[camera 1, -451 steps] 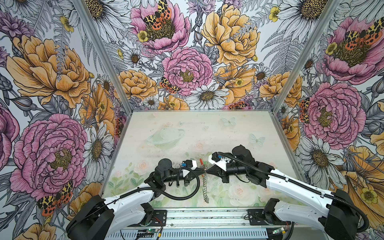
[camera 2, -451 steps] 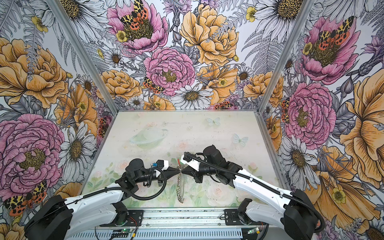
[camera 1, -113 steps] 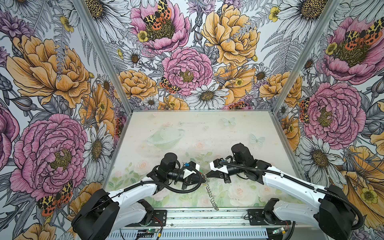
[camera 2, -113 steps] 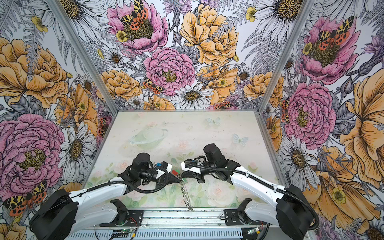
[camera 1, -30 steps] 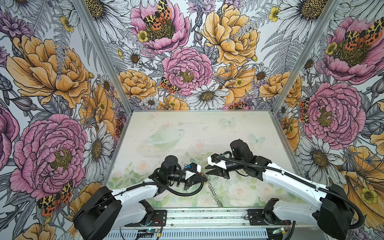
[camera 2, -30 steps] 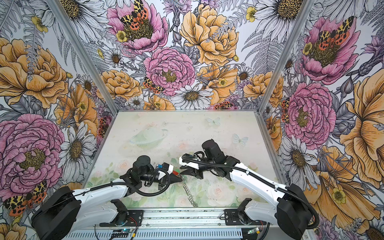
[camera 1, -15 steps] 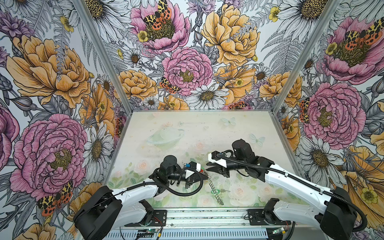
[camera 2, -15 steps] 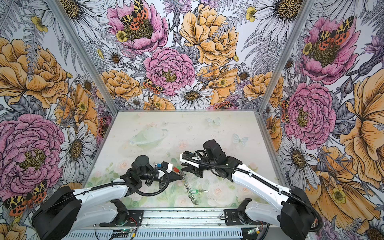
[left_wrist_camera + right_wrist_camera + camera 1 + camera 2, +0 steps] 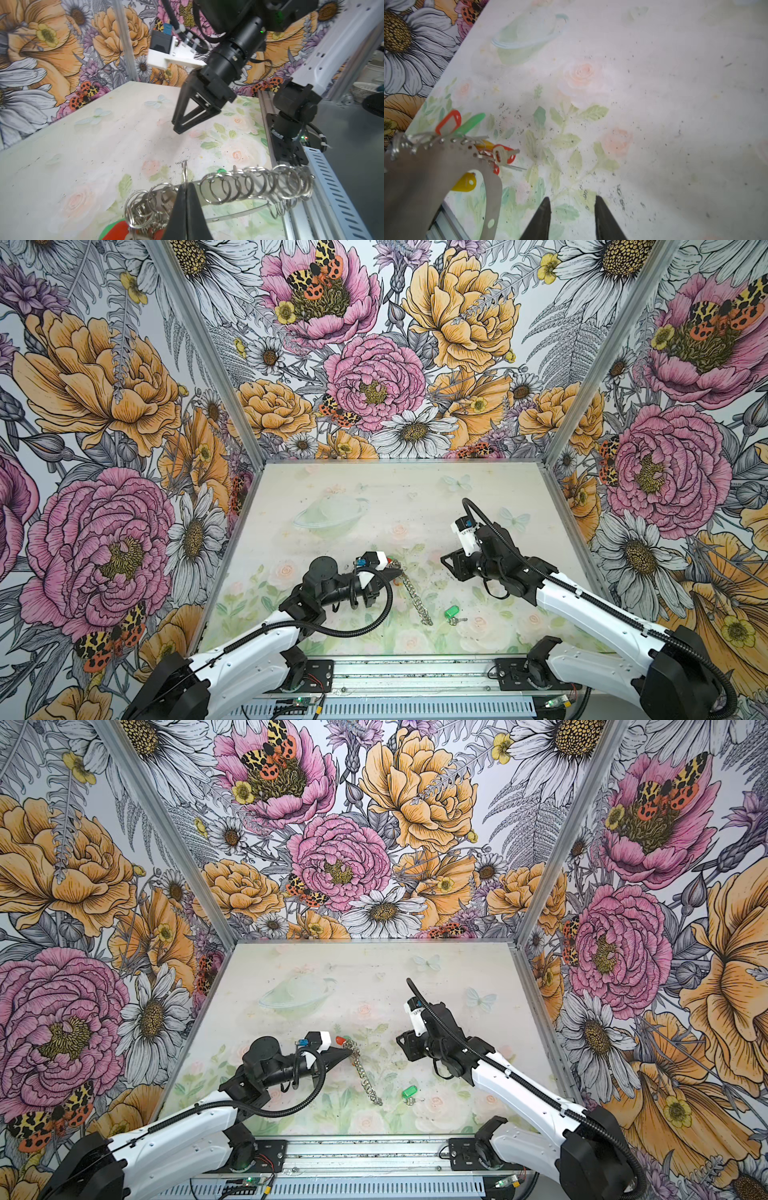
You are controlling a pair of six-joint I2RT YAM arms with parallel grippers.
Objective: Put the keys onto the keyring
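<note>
While the left gripper (image 9: pixel 187 199) is clamped tight on the flat edge of the keyring (image 9: pixel 234 195) (image 9: pixel 415 597), a large thin grey metal hoop fringed with small silver rings, the hoop juts out past its fingertips, lifted off the pale flower-printed table (image 9: pixel 374 489). In both top views the fringe of rings trails away from those tips toward the near rail. The keys (image 9: pixel 502 154), small silver metal ones with red, green and yellow plastic tags, hang bunched on the rings right beside the closed fingers.

One more small silver key with a green plastic tag, the green-tagged key (image 9: pixel 451 611) (image 9: pixel 409 1092), lies flat on the table. It is just beyond the trailing end of the rings, apart from them, and nearer the rail than either gripper.

The right gripper (image 9: pixel 572 216) (image 9: pixel 178 129) hangs over bare table opposite the left one. Its jaws are spread with nothing between them, well apart from the keyring and from the loose key.
</note>
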